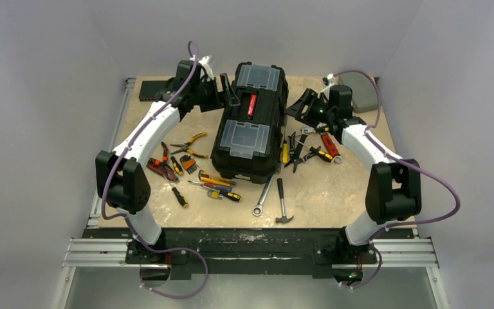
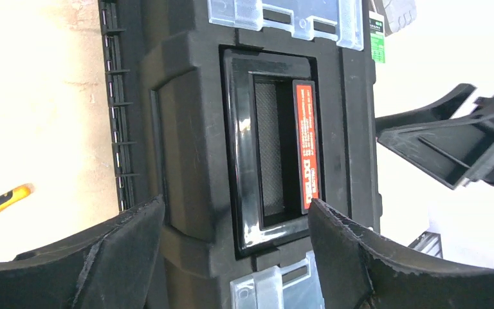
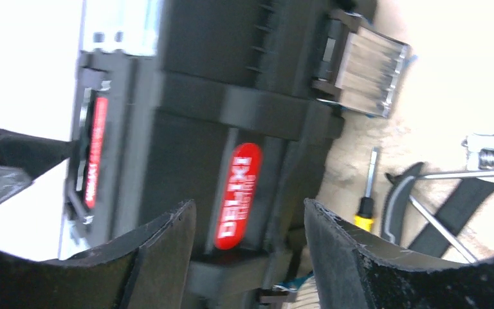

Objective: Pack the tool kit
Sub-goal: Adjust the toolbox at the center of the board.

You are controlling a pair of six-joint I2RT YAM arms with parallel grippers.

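Note:
The black toolbox (image 1: 249, 122) stands shut in the middle of the table, with two clear-lidded compartments and a red-labelled handle (image 2: 276, 148) lying flat in its recess. My left gripper (image 2: 233, 205) is open above the lid, its fingers over its left edge and touching nothing. My right gripper (image 3: 249, 205) is open at the box's right side, facing the red oval label (image 3: 238, 196), with nothing between its fingers. Loose tools lie around the box: pliers (image 1: 190, 140), screwdrivers (image 1: 219, 183), a wrench (image 1: 264, 195) and a hammer (image 1: 282, 203).
More pliers and a red-handled tool (image 1: 312, 148) lie right of the box, under the right arm. A silver latch (image 3: 366, 71) sits on the box's side. A flat grey case (image 1: 363, 90) lies at the back right and a flat black box (image 1: 151, 90) at the back left.

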